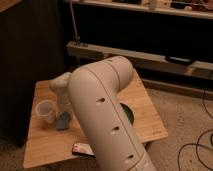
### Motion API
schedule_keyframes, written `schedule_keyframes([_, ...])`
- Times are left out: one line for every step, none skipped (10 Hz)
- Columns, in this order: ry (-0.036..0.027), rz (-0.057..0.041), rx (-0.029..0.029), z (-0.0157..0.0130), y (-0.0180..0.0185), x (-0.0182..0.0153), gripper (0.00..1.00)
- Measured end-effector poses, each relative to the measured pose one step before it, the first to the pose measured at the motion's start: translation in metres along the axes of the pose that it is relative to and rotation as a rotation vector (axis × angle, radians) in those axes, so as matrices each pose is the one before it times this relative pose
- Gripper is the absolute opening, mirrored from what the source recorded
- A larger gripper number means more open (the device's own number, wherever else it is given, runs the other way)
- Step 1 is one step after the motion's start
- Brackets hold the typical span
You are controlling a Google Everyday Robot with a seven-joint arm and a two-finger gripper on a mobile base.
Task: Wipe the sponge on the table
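My gripper (64, 111) is at the sponge (62, 122), beside the cup (45, 111) on the table (146, 111); whether it's clamped I cannot tell

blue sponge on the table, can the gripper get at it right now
Probably yes: the gripper hangs right above the small blue rectangular sponge; the clear plastic cup stands beside, not between them.

My arm (107, 115): fat cream-white tube, dark oval slots along it, rounded elbow; pale tool (63, 106) right at sponge (62, 121).
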State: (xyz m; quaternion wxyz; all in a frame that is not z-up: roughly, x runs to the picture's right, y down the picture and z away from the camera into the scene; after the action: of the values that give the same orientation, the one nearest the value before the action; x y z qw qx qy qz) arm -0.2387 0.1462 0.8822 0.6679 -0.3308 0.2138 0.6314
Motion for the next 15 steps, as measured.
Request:
schedule_keyframes([0.00432, 0.01024, 0.00776, 0.00135, -0.00193, -0.00500, 0.03])
schedule_keyframes([0.00259, 0.01241, 0.00911, 0.00162, -0.00242, -0.00732, 0.03])
schedule_keyframes([-0.00596, 0.00917, 0.00523, 0.00018, -0.00579, -0.00548, 0.03])
schedule_keyframes([-0.00206, -0.00242, 0.00079, -0.00084, 0.00068, -0.00024, 0.03])
schedule_keyframes([-0.00011, 0.00030, 0.00112, -0.00010, -0.00074, -0.00009, 0.03])
schedule_keyframes([-0.00003, -0.00072, -0.00010, 0.00000, 0.00022, 0.00003, 0.03])
schedule_keyframes([-0.00147, 0.00407, -0.00065, -0.00083, -0.00282, -0.00060, 0.03])
schedule_keyframes([-0.00758, 0.02532, -0.00111, -0.00473, -0.01274, -0.00402, 0.03])
schedule_keyframes([-0.00279, 0.03595, -0.00351, -0.00690, -0.02298, -0.00465, 0.03])
schedule_keyframes([-0.00061, 0.02667, -0.00579, -0.00790, -0.02305, -0.00211, 0.03])
schedule_keyframes([-0.00052, 0.02071, -0.00226, -0.00610, -0.01935, -0.00113, 0.03])
schedule_keyframes([-0.00364, 0.02481, -0.00345, -0.00774, -0.02404, -0.00285, 0.03])
schedule_keyframes([-0.00126, 0.01620, -0.00064, -0.00568, -0.01689, -0.00006, 0.03])
schedule_keyframes([-0.00119, 0.00584, -0.00167, -0.00183, -0.00723, 0.00162, 0.03])
schedule_keyframes([-0.00323, -0.00217, -0.00419, -0.00255, -0.00393, 0.00616, 0.03])
